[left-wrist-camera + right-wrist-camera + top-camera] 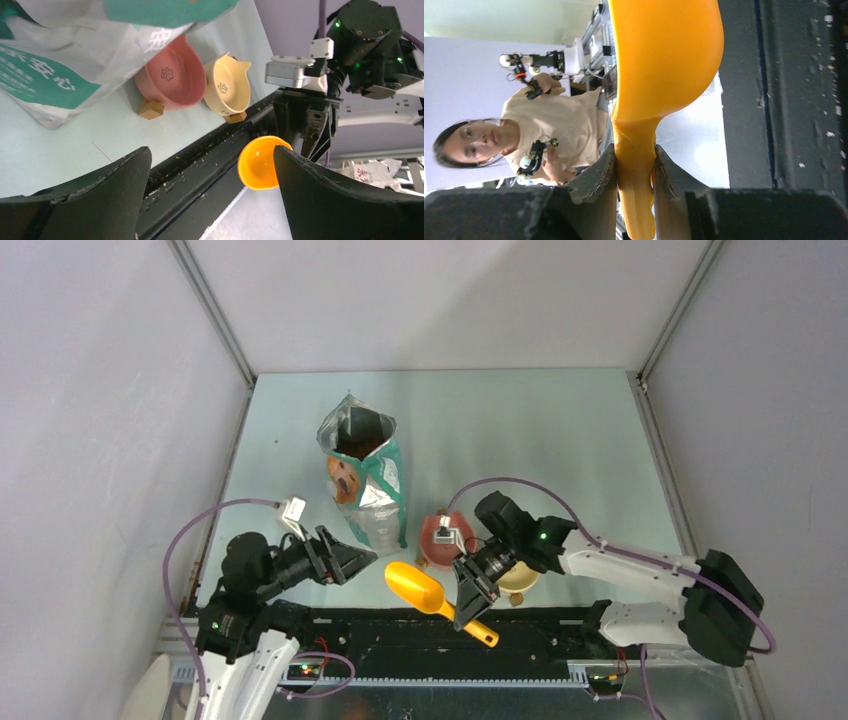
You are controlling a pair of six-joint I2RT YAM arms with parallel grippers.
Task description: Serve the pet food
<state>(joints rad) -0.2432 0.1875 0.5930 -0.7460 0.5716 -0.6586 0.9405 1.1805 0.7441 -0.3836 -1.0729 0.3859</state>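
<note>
Your right gripper (pixel 468 602) clamps the scoop (pixel 415 585) by its handle near the black strip (pixel 400 635); your left gripper (pixel 365 565) gapes empty beside the bag (pixel 365 485).

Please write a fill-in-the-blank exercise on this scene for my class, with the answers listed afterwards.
The right gripper holds the scoop by its ____.
The left gripper is ____ and holds nothing.
The pink bowl and the yellow bowl are both ____.
Answers: handle; open; empty.
</note>
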